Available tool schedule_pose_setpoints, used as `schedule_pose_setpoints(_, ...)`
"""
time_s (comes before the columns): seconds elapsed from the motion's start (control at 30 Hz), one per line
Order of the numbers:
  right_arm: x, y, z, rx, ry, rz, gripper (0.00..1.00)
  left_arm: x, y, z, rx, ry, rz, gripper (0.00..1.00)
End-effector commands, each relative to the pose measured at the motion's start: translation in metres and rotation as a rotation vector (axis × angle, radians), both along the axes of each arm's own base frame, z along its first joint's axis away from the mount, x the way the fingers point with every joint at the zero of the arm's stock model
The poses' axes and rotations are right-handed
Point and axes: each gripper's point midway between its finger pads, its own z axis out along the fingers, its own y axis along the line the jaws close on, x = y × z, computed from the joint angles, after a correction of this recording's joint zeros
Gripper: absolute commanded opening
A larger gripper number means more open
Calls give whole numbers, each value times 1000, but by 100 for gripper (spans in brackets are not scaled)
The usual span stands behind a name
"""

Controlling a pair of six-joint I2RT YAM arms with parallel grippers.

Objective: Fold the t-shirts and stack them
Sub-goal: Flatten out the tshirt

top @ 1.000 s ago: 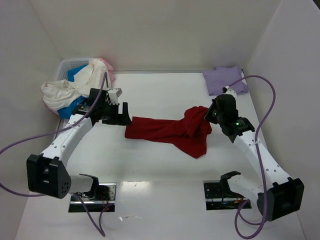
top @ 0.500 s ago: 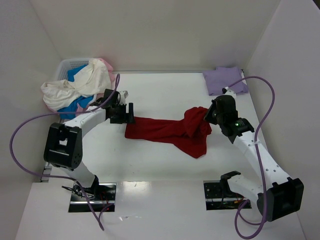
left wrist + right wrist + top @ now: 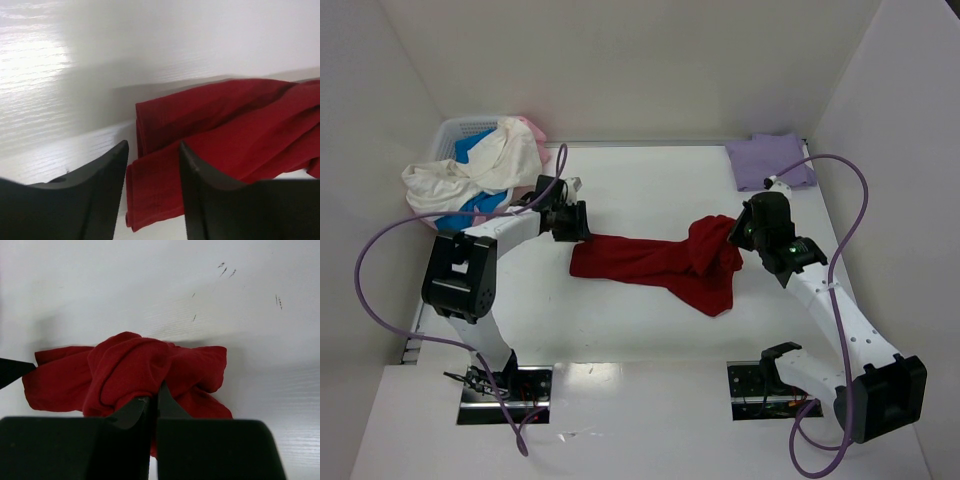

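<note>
A dark red t-shirt (image 3: 655, 262) lies stretched across the table's middle, bunched at its right end. My right gripper (image 3: 732, 233) is shut on that bunched end (image 3: 135, 370). My left gripper (image 3: 576, 226) is open, its fingers (image 3: 100, 190) straddling the shirt's folded left corner (image 3: 160, 195) just above it. A folded pale lavender t-shirt (image 3: 770, 161) lies at the back right. Cream-white (image 3: 470, 172), bright blue (image 3: 468, 210) and pink (image 3: 533, 132) shirts spill from the basket at the back left.
The white lattice basket (image 3: 455, 132) stands at the back left corner. White walls close the table at the back and both sides. Two mounting plates (image 3: 505, 392) sit at the near edge.
My left arm has swung in and forward, bringing its gripper closer to the red shirt's left corner. The right gripper and the shirt have not moved.
</note>
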Motion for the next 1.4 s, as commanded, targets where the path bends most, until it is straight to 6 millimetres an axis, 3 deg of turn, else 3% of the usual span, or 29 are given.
schedule_pose_setpoints(0.0, 9, 0, 18, 27, -76, -15, 2, 4, -13, 9, -18, -15, -39, 44)
schedule_pose_setpoints(0.27, 9, 0, 18, 27, -76, -15, 2, -1, -12, 39, -23, -60, -61, 5)
schedule_pose_setpoints(0.33, 9, 0, 18, 27, -76, -15, 2, -4, -9, 39, -9, -49, -53, 12)
schedule_pose_setpoints(0.37, 9, 0, 18, 27, -76, -15, 2, -8, -6, 37, 5, -43, -44, 33)
schedule_pose_setpoints(0.5, 8, -1, 21, 30, -85, -15, 2, -17, -3, 34, 13, -29, -54, 57)
schedule_pose_setpoints(0.63, 8, -1, 21, 30, -85, -15, 2, -38, -9, 33, -4, 23, -114, 57)
schedule_pose_setpoints(0.7, 9, 1, 23, 37, -92, -7, 2, -51, -10, 21, 18, 62, -125, 57)
schedule_pose_setpoints(0.77, 9, 1, 23, 37, -92, -7, 2, -55, -7, 16, 32, 73, -117, 61)
schedule_pose_setpoints(0.9, 9, 3, 23, 42, -91, 1, 2, -57, -3, 4, 56, 111, -108, 59)
schedule_pose_setpoints(0.97, 9, 3, 23, 42, -91, 1, 2, -57, -2, 0, 66, 118, -104, 47)
schedule_pose_setpoints(1.0, 9, 3, 23, 42, -91, 1, 2, -58, -1, -4, 68, 129, -104, 32)
schedule_pose_setpoints(1.03, 9, 3, 23, 42, -91, 1, 2, -55, -2, -1, 66, 120, -104, 25)
schedule_pose_setpoints(1.17, 9, 3, 23, 42, -91, 1, 2, -56, -7, 7, 53, 101, -118, 1)
schedule_pose_setpoints(1.27, 9, 3, 20, 42, -91, 1, 2, -64, -8, 9, 44, 125, -137, 0)
schedule_pose_setpoints(1.37, 9, 3, 20, 42, -91, 1, 2, -70, -15, 29, 23, 104, -169, 0)
